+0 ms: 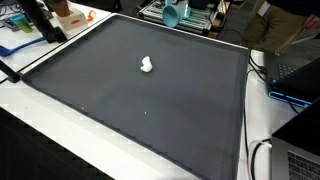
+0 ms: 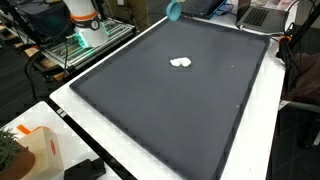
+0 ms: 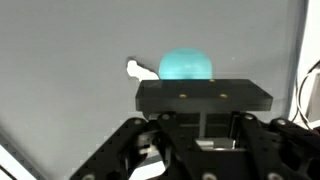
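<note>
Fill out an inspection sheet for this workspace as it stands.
Surface: dark mat lying flat on a white table.
Job's things: teal round object raised over the mat's far edge; small white object lying mid-mat.
Clutter: orange-and-white box at the table corner.
Grippers: gripper shut on the teal round object.
Cables: black cables beside the mat's edge.
Surroundings: laptop; wire shelving.

Teal object (image 1: 173, 14) hangs over the dark mat (image 1: 120, 110), white lump (image 1: 147, 65) mid-mat.
</note>
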Motion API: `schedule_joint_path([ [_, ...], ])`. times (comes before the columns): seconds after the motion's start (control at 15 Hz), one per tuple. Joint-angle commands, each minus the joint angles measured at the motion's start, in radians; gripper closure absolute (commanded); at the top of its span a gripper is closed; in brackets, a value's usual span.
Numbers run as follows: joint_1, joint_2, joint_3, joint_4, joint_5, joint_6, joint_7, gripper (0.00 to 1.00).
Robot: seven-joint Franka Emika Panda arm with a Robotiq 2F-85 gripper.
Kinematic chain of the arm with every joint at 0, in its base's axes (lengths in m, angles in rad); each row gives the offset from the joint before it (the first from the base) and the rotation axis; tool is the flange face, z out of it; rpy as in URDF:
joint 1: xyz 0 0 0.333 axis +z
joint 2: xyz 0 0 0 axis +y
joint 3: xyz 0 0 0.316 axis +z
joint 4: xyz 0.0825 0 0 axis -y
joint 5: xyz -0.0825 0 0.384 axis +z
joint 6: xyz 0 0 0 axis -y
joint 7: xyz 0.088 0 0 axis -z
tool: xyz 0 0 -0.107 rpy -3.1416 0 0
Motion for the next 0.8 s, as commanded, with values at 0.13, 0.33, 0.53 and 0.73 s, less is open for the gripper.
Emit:
schedule_joint_path([
  [0.13,-0.037,0.231,0.048,0.151,-0.265,0.030,-0.042,0.79],
  [0.33,-0.003,0.349,0.004,0.253,-0.257,-0.032,-0.210,0.79],
  [0.53,0.002,0.347,-0.007,0.241,-0.242,-0.030,-0.208,0.79],
  [0.73,0.003,0.380,-0.016,0.267,-0.240,-0.036,-0.214,0.54],
])
